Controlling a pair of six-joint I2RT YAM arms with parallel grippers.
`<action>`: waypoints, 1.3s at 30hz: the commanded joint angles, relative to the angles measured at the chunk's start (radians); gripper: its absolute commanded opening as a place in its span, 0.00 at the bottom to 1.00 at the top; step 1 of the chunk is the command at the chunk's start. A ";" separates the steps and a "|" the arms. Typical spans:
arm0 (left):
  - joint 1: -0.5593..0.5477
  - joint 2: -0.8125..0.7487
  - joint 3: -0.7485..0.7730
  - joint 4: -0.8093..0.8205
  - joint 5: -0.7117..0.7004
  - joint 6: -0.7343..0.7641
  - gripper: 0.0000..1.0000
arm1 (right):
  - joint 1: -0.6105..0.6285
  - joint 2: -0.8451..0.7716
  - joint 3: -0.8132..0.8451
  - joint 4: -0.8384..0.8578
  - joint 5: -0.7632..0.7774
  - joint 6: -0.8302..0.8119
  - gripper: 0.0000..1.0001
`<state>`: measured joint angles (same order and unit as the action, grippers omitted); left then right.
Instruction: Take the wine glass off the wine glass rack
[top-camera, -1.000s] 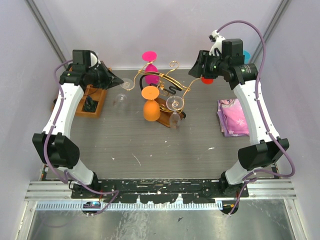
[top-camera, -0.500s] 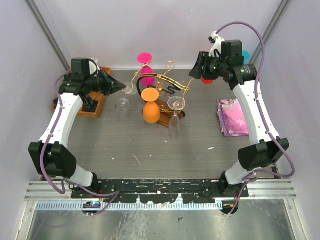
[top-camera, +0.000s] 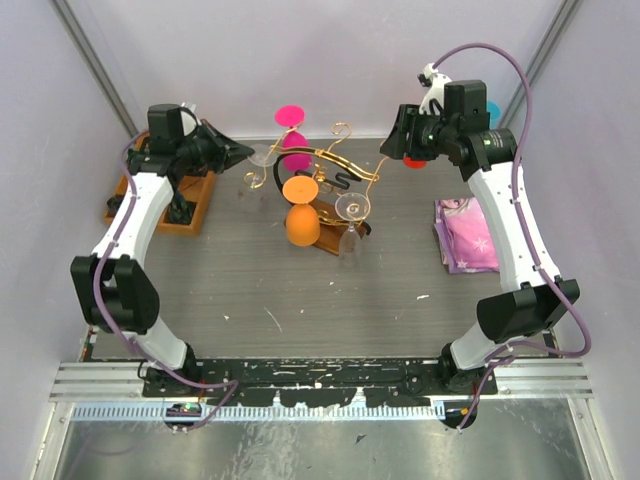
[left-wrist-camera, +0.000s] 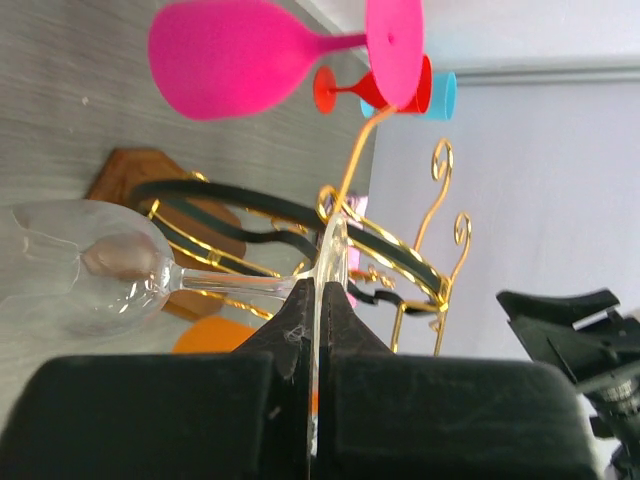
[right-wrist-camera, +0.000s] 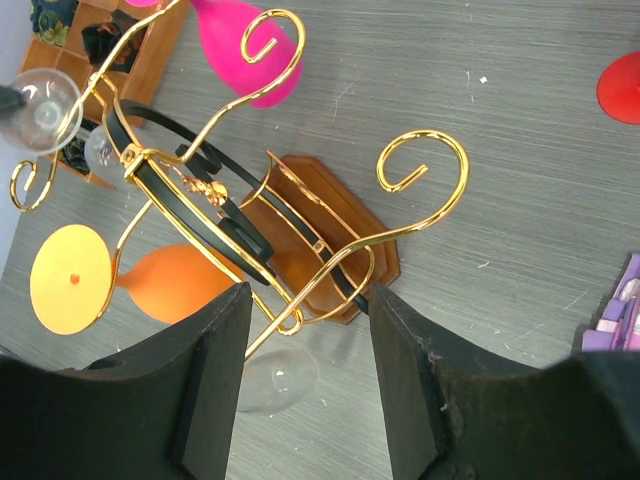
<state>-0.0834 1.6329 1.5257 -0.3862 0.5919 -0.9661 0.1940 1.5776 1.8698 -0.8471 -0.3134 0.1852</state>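
The left end effector (left-wrist-camera: 318, 300) is clenched on the foot rim of the clear wine glass (left-wrist-camera: 95, 265), whose stem and bowl reach out sideways from its fingertips. The wine glass rack (left-wrist-camera: 395, 262) stands just beyond those fingertips. The right end effector (right-wrist-camera: 305, 325) hangs released above the rack's wooden base, grasping nothing.

- wine glass rack (right-wrist-camera: 320, 235): gold wire, black ring, dark brown wooden base.
- wine glass (left-wrist-camera: 90, 265): clear.
- second glass (top-camera: 349, 215): clear.
- pink glass (left-wrist-camera: 230, 55): solid magenta.
- orange glass (top-camera: 302, 222): solid orange.
- red glass (right-wrist-camera: 620, 88): red.
- cup (left-wrist-camera: 444, 95): light blue.
- cloth (top-camera: 465, 235): pink and lilac, printed.
- tray (top-camera: 190, 205): mid-brown wood.
- table (top-camera: 300, 290): grey, streaked grain.
- left arm (top-camera: 130, 225), right arm (top-camera: 510, 215): white shells, black joints.
- 2 cables (top-camera: 480, 47): purple.
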 joint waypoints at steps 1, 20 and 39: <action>0.039 0.042 0.067 0.117 -0.004 -0.018 0.00 | -0.004 -0.046 0.062 0.018 0.007 -0.018 0.56; 0.160 -0.123 0.156 0.308 0.058 -0.001 0.00 | 0.024 -0.022 0.109 0.300 -0.456 0.477 0.82; 0.161 -0.071 0.271 1.273 0.441 -0.631 0.00 | 0.305 0.178 0.033 0.962 -0.213 1.769 1.00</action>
<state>0.0795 1.5173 1.7412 0.5537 0.9771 -1.3941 0.4496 1.7149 1.8160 0.0086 -0.6319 1.7256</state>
